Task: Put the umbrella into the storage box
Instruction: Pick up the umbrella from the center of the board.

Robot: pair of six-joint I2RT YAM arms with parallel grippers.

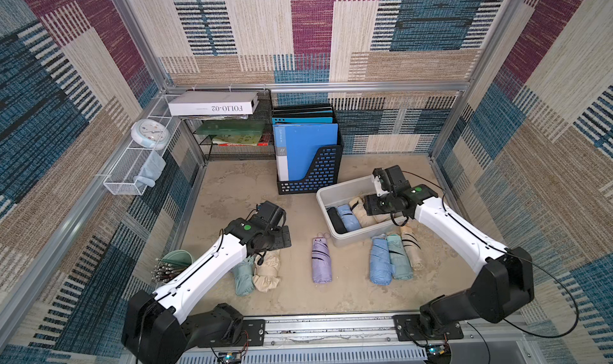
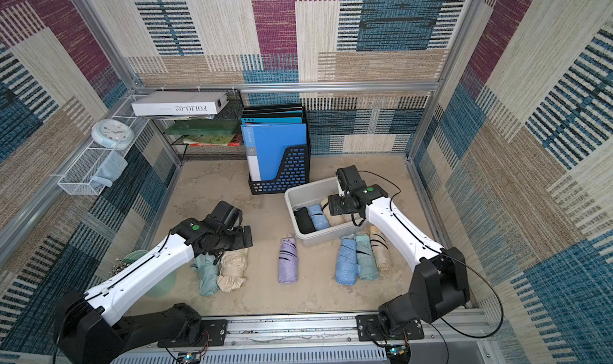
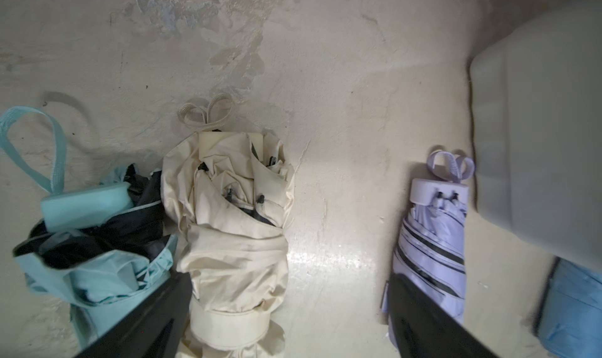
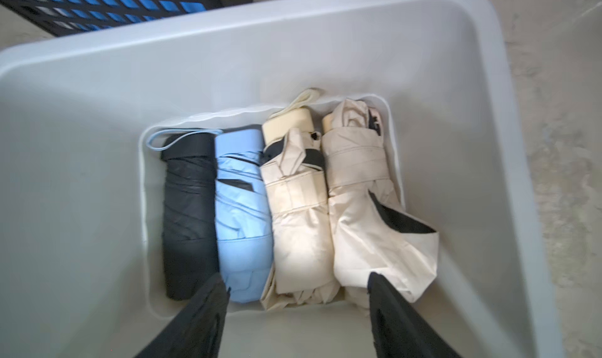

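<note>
Four umbrellas [image 4: 244,209] lie side by side in the storage box [image 4: 81,177], under the right fingers [image 4: 202,320], which are parted and empty. Likely next is the cream umbrella [image 3: 234,242] on the surface [image 3: 342,144]. It sits between the wide-spread, empty left fingers [image 3: 146,320] (close beside one), long axis crossing their closing line, so the left arm is nearer.

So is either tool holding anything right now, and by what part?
Nothing held. Left tool is open by the cream umbrella; right tool is open above the box, gripping nothing.
</note>
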